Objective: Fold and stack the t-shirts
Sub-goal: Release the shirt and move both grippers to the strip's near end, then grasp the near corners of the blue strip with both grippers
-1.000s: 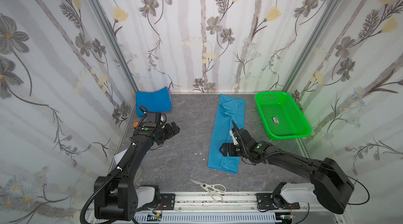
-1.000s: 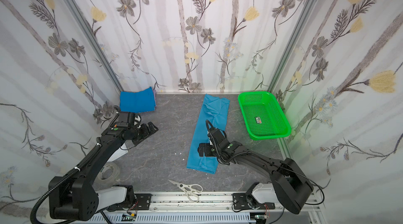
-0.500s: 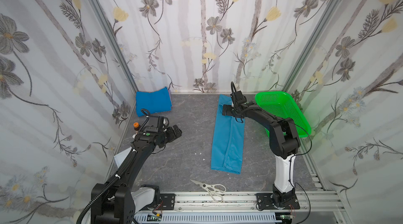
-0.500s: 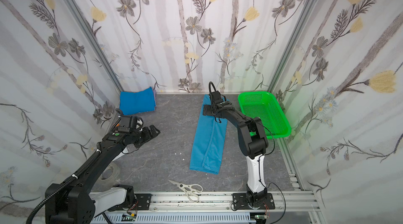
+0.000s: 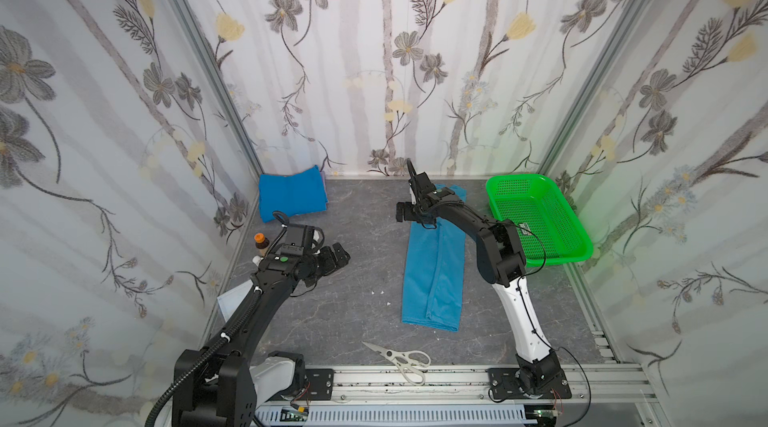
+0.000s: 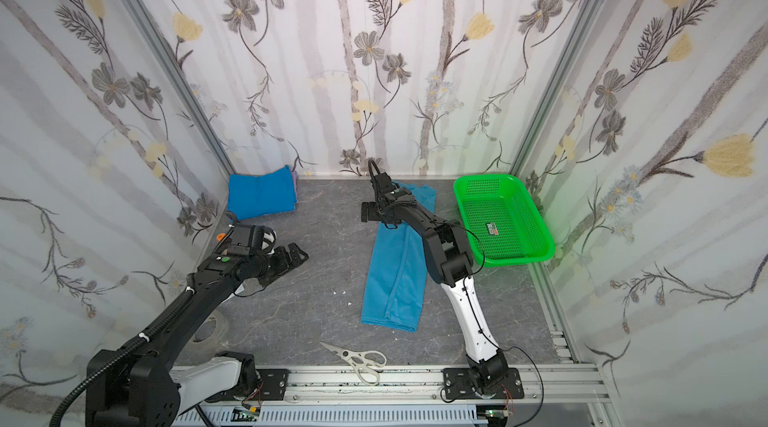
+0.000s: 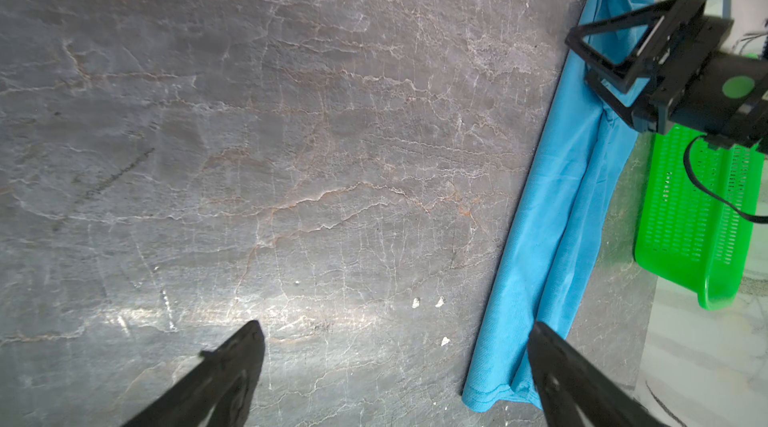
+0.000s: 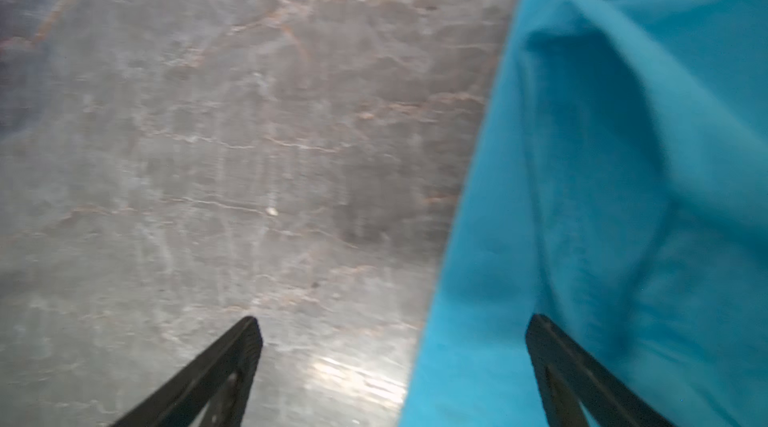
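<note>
Two t-shirts lie on the grey marbled worktop (image 5: 365,238). The darker blue t-shirt (image 5: 291,198) (image 6: 262,196) sits folded into a compact rectangle in the far left corner, against the wall. The sky-blue t-shirt (image 5: 432,275) (image 6: 395,279) lies flat as a long narrow strip, folded lengthwise, running from the back wall toward the front rail. It is just left of the green perforated basket (image 5: 557,256) (image 6: 519,259).

The right tool (image 5: 401,213) (image 6: 365,212) is at the far end of that strip, over its left edge, with its jaws spread wide and nothing between them. In the right wrist view (image 8: 390,329), one finger shows over the sky-blue cloth (image 8: 602,196) and the other over bare worktop; whether either touches the surface cannot be told.

The left tool (image 5: 338,252) (image 6: 297,254) hovers over bare worktop on the left side, also spread wide and empty, well apart from both shirts. Its wrist view (image 7: 395,333) looks across to the strip (image 7: 552,217) and the right tool (image 7: 582,59).

An orange-capped bottle (image 5: 260,241) stands by the left wall near the left arm. Scissors (image 5: 399,358) (image 6: 361,360) lie at the front edge.
</note>
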